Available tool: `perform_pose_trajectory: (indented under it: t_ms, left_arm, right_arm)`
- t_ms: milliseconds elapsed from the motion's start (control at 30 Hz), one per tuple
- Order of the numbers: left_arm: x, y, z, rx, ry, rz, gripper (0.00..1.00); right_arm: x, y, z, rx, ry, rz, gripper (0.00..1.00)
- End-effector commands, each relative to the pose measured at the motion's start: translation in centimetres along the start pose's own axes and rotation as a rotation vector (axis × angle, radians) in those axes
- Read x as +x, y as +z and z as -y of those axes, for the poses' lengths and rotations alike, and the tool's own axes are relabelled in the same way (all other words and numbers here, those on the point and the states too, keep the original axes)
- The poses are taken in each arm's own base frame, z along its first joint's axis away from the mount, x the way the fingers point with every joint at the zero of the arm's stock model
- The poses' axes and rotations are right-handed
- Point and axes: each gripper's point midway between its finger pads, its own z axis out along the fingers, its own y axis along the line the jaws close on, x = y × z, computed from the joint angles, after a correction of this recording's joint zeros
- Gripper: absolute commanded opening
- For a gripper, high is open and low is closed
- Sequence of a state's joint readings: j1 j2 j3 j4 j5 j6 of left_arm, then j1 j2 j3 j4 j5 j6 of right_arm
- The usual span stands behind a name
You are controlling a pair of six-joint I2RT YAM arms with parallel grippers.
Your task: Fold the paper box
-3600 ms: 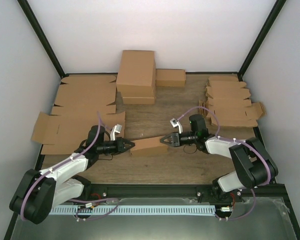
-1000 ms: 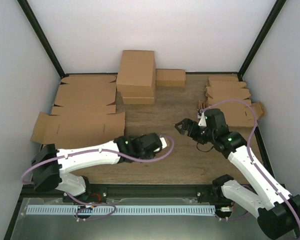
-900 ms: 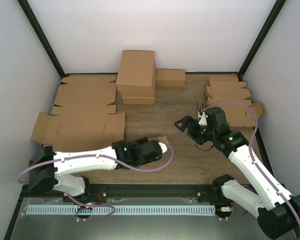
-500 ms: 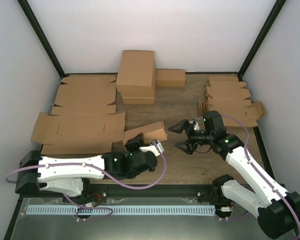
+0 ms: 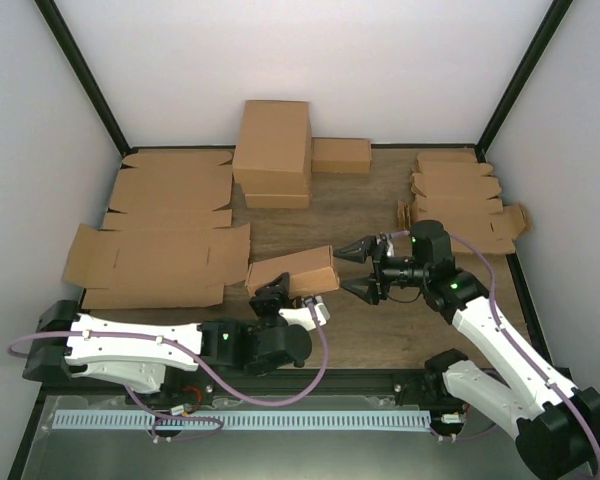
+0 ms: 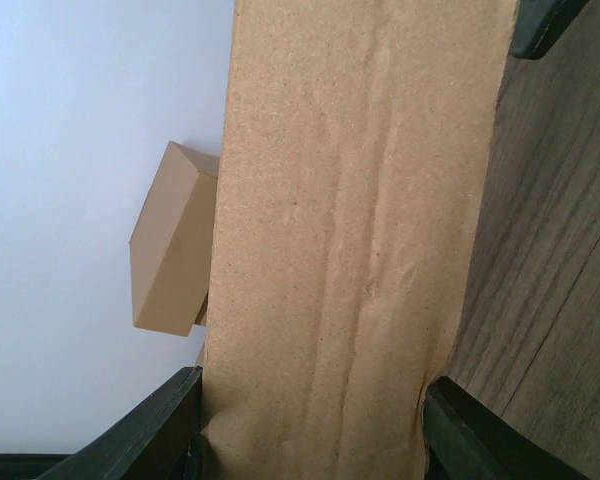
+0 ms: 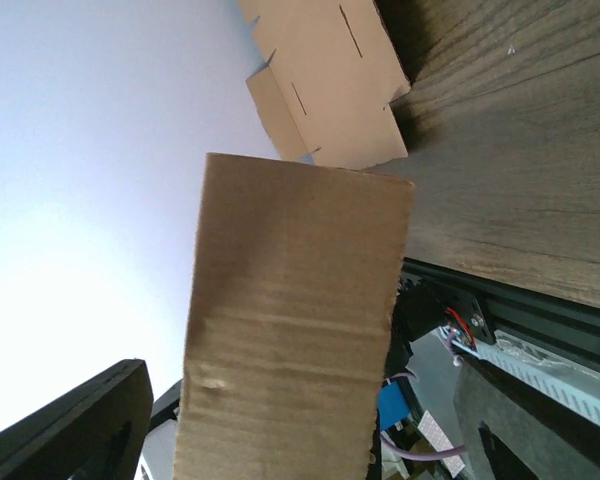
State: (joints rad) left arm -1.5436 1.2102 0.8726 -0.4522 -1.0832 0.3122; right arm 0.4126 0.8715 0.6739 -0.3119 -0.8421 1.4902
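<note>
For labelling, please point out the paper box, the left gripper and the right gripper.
paper box [image 5: 292,270]: top view, middle of its upper face.
left gripper [image 6: 315,390]: left wrist view, midway between fingertips clamping the box.
right gripper [image 5: 340,274]: top view, midway between its open fingertips.

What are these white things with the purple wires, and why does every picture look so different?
They are two robot arms, bolted to a wooden table. One picture looks down from above; the other two come from little cameras on the wrists. The left arm pinches a brown cardboard box in its jaws. The right arm holds its jaws open near the box's other end. On the table lie flat cardboard sheets, closed boxes and a pile of unfolded blanks.
</note>
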Motion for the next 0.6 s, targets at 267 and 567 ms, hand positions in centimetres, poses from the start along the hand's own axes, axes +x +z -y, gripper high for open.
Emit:
perform_pose_trajectory:
  t_ms: [267,567]
  left_arm:
    - [-0.57,-0.36,-0.05,-0.055,0.029,0.018,0.5]
    - [-0.46,-0.35,0.17,-0.064,0.045,0.02,0.5]
  right_arm:
    - [0.83,-0.07,-1.78,-0.046,-0.047,-0.052,0.8]
    - [0.93,0.57,-1.79,-0.034,-0.081,-0.075,0.7]
